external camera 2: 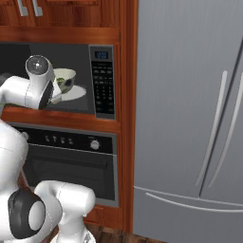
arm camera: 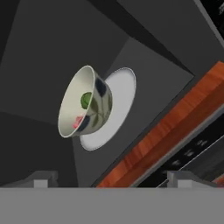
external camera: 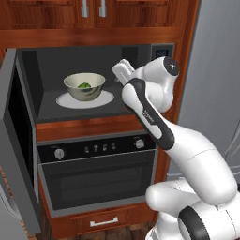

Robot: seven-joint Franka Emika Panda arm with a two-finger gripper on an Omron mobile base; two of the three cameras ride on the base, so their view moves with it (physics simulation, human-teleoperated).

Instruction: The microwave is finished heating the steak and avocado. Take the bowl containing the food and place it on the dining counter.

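The microwave [external camera: 84, 79] stands with its door swung wide at nine o'clock, a matte dark-grey cavity framed in reddish wood. Inside, a flat white round plate [external camera: 107, 99] carries the bowl [external camera: 84, 86], round and deep, cream within, pale grey-green outside. The avocado [arm camera: 85, 100] and pink steak [arm camera: 78, 122] lie in it; the hand view alone shows the meat. The gripper [arm camera: 111, 178] hangs apart from the bowl, jaws spread wide, empty. The right base view adds the dark keypad [external camera 2: 101, 81].

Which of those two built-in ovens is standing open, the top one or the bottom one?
The top one, the microwave: its door is swung wide to the left, showing the bowl inside. The knobbed oven beneath is shut.
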